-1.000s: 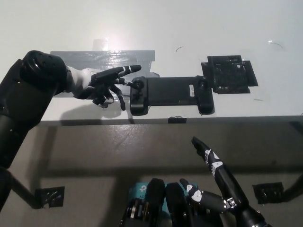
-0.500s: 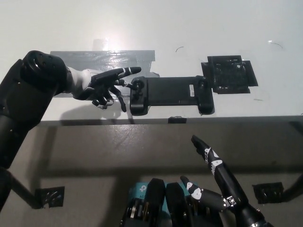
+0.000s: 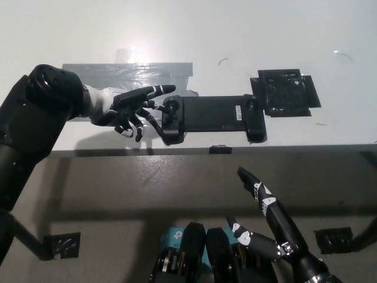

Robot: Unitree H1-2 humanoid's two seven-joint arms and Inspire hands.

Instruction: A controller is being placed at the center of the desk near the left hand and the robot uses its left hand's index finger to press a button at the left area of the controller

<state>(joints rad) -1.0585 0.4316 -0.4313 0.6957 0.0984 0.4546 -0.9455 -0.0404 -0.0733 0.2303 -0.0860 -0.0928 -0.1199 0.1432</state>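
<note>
A: Head view, nearest first: right hand (image 3: 268, 227) low below the desk edge, fingers apart, holding nothing.

B: Then?

A: Left hand (image 3: 126, 106) on the white desk (image 3: 235, 35), fingers spread, tips at the left end of the black controller (image 3: 212, 117) (contact unclear).

B: Anything around?

A: Grey tape strip (image 3: 126, 72) behind the hand, black square pad (image 3: 285, 92) just beyond the controller's right end.
</note>
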